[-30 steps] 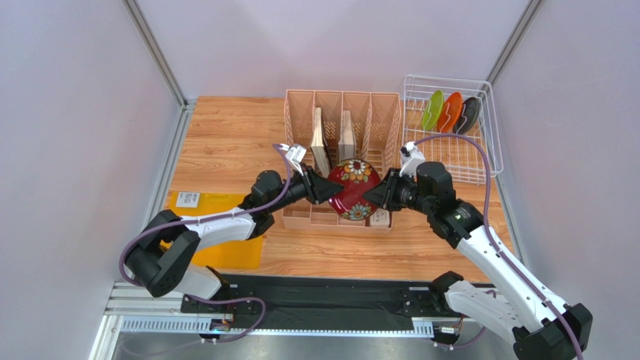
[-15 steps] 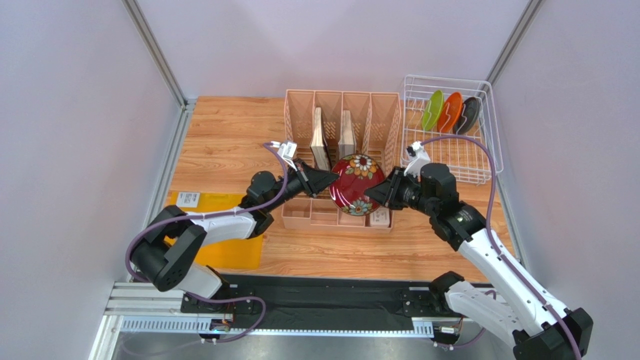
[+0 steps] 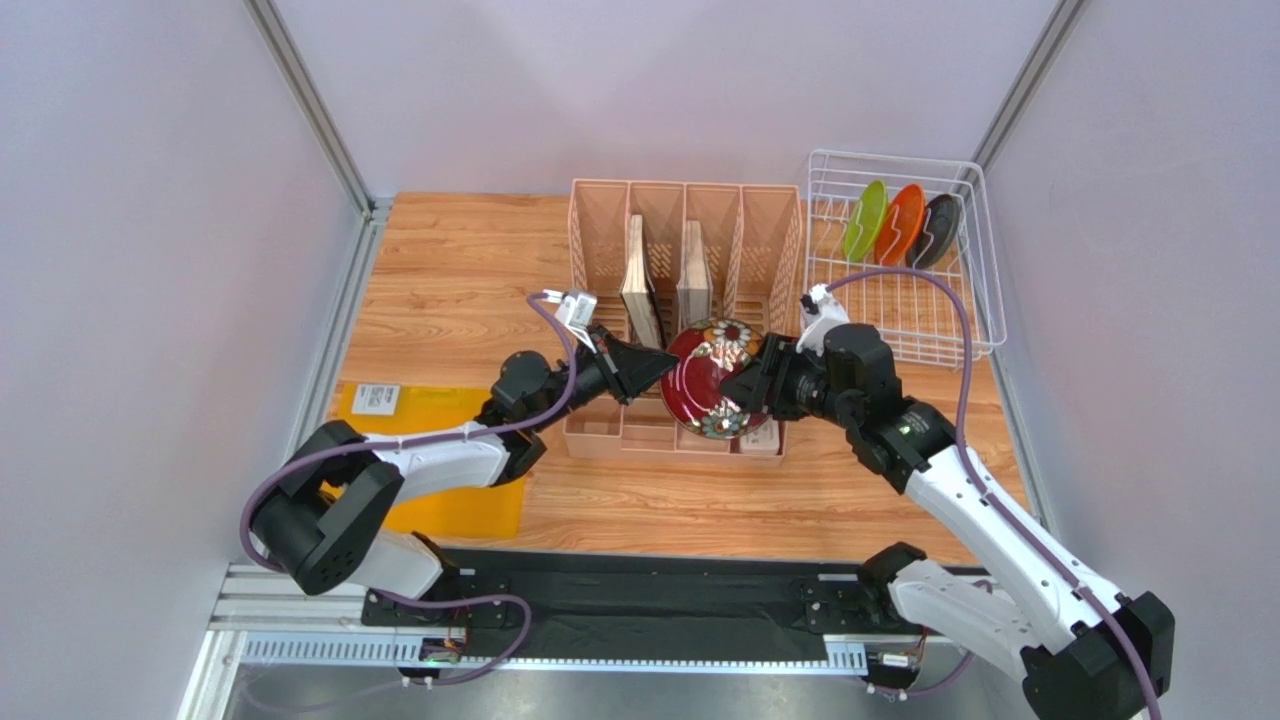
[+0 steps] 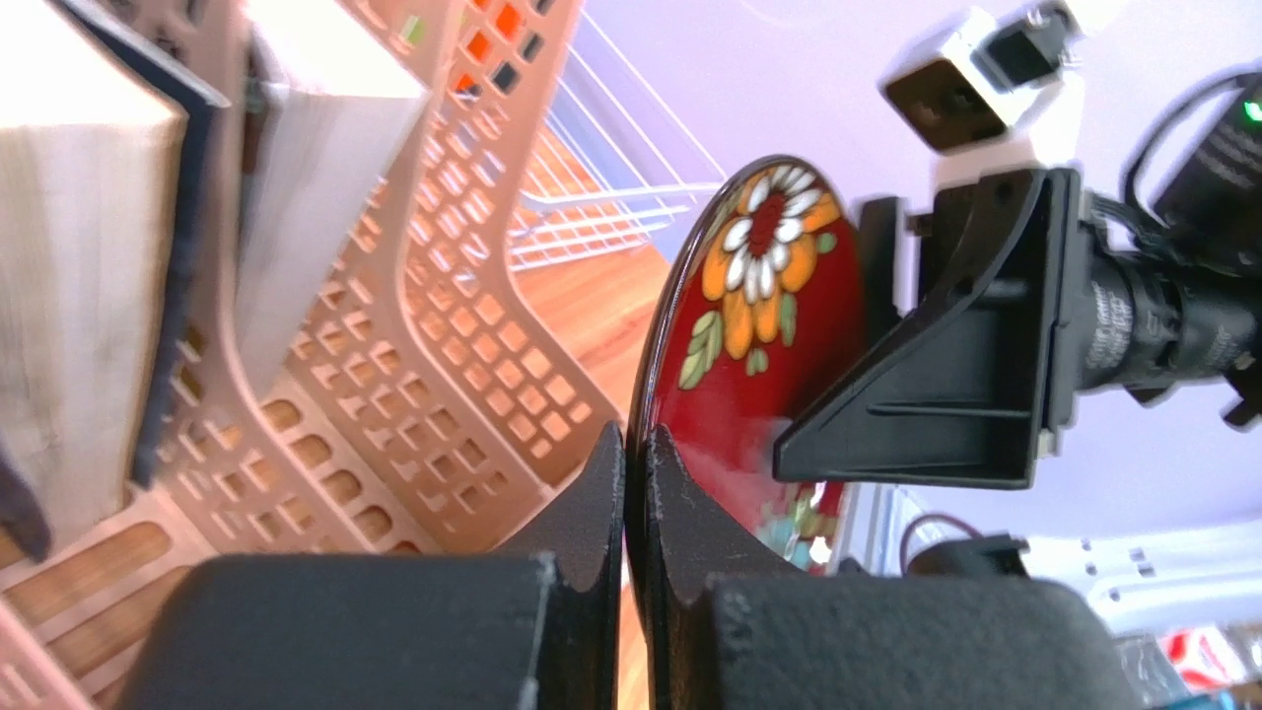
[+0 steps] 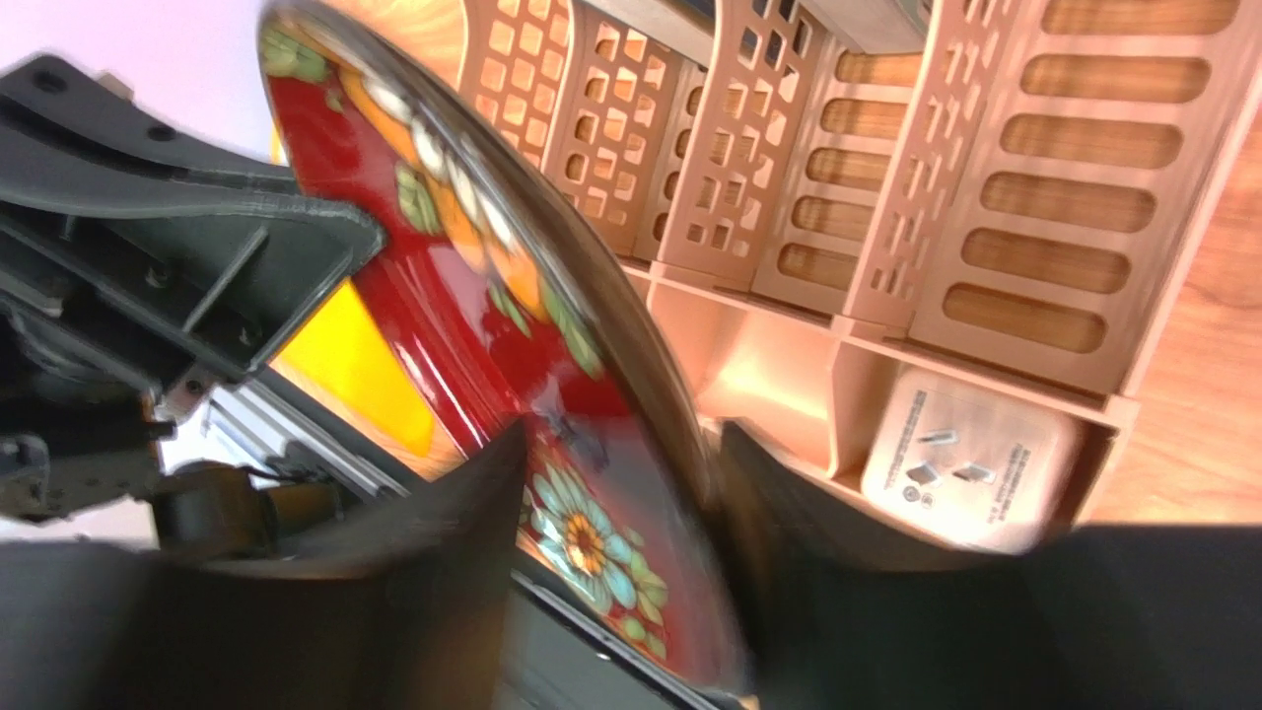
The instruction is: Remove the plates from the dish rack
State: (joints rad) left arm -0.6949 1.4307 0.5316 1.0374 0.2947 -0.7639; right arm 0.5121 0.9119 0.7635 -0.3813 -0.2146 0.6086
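Red-patterned and tilted face-up, hanging above the pink organizer [image 3: 751, 240], off the table [image 3: 451, 285]. Pinching the dark red plate [image 3: 699, 387] at one rim with the left fingers [image 4: 593, 518] and opening the right fingers around the opposite rim. Leaving the green plate [image 3: 864, 221], orange plate [image 3: 902, 224] and grey plate [image 3: 941, 230] upright in the white dish rack [image 3: 902, 323].

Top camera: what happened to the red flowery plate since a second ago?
The dark red floral plate stayed tilted between the grippers, above the pink slotted plastic organizer. The left gripper pinches one rim and the right gripper is opening around the other. The lime green plate, orange plate and dark grey plate stayed in the white wire dish rack.
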